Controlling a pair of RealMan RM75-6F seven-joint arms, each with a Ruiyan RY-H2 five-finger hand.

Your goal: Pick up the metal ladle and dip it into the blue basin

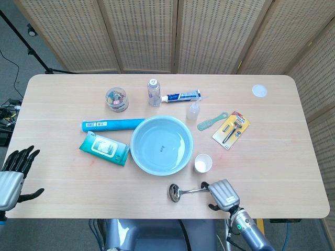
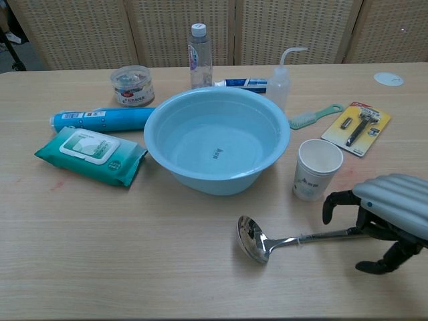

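Observation:
The metal ladle lies flat on the table in front of the blue basin, bowl to the left and handle pointing right. In the chest view the ladle is all visible except its dark handle end, which my right hand covers. The fingers arch down on the far side of the handle. The thumb is apart from them on the near side, and the ladle still rests on the wood. The basin holds water. My left hand hangs open off the table's left front corner.
A white paper cup stands just behind the ladle handle, right of the basin. A green wipes pack and blue tube lie left of the basin. A squeeze bottle, comb and razor pack are behind on the right.

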